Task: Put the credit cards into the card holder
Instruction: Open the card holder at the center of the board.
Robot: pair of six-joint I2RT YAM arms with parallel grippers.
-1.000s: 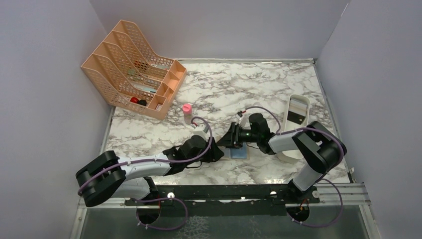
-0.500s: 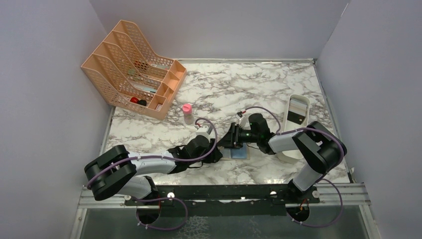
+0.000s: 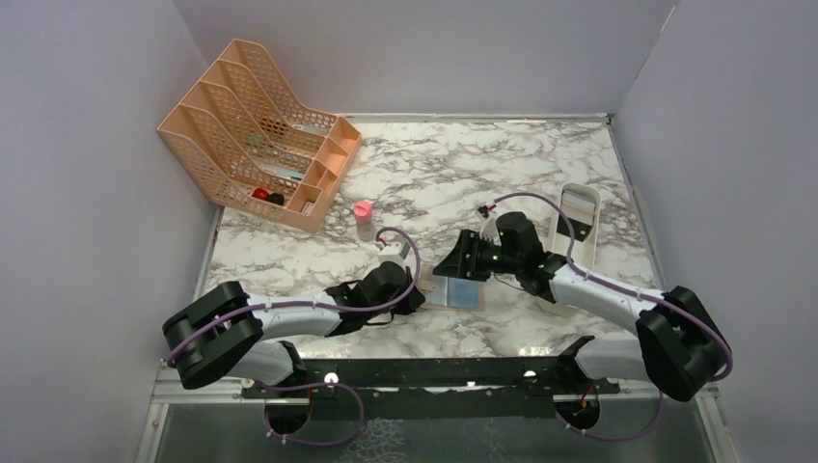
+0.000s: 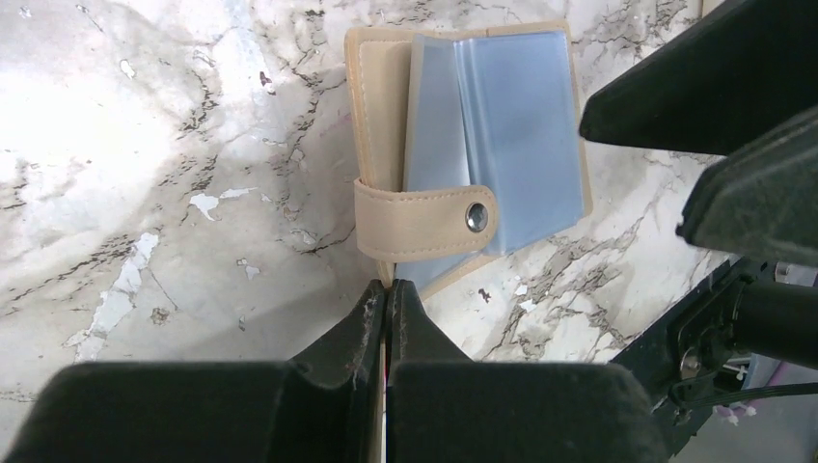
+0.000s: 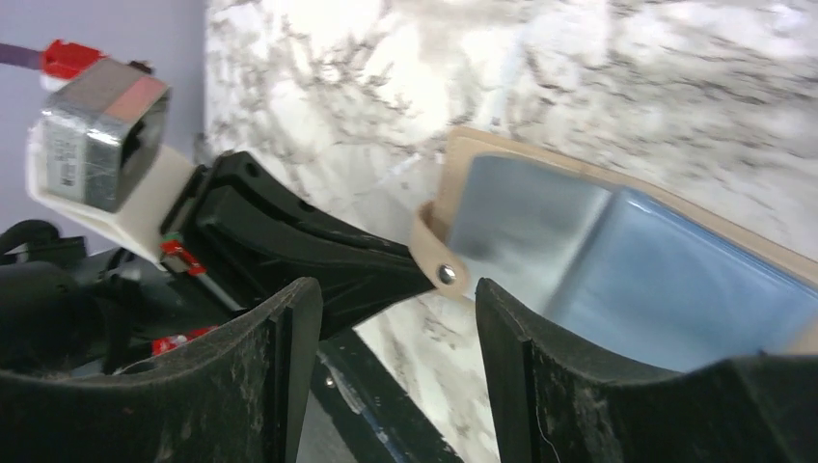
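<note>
Since a second ago the right arm has swung its elbow out to the near right, and the right gripper [image 3: 465, 258] has pulled back with its jaws parted wider, empty, above the card holder [image 3: 461, 292]. The left arm lies low, and the left gripper [image 3: 417, 295] has closed. The left wrist view shows its fingertips [image 4: 371, 299] pressed together at the holder's [image 4: 463, 164] snap tab; whether they pinch the edge is unclear. The holder lies open on the marble table [image 3: 540, 154], blue inside up. Behind stand a peach rack [image 3: 256, 130], a pink-capped bottle [image 3: 363, 217] and a white tray [image 3: 577, 227].
</note>
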